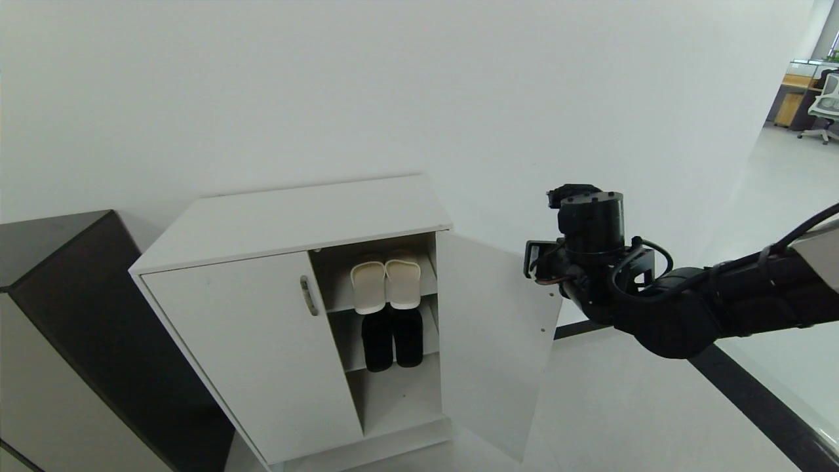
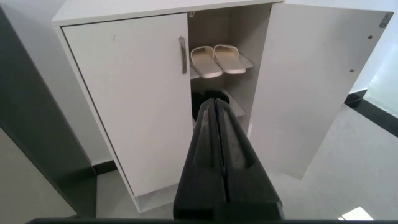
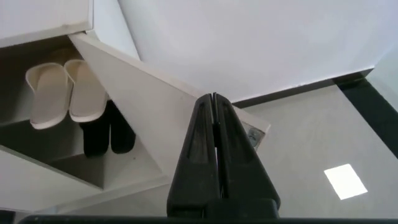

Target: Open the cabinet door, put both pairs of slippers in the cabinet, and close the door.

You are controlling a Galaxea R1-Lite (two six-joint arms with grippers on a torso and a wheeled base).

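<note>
The white cabinet (image 1: 295, 216) stands with its right door (image 1: 491, 328) swung open and its left door (image 1: 249, 354) closed. A white pair of slippers (image 1: 385, 283) lies on the top shelf, and a black pair (image 1: 392, 337) lies on the shelf below. My right gripper (image 1: 534, 262) is at the open door's outer edge, on its inner side. In the right wrist view the right gripper (image 3: 214, 99) is shut on nothing, beside the door's edge. My left gripper (image 2: 214, 102) is shut and empty, pointing at the open compartment in front of the black slippers (image 2: 208, 98).
A dark cabinet (image 1: 72, 314) stands close on the left of the white one. A black floor stripe (image 1: 754, 400) runs along the right. Open floor lies in front of and right of the open door. An office chair (image 1: 822, 105) stands far off.
</note>
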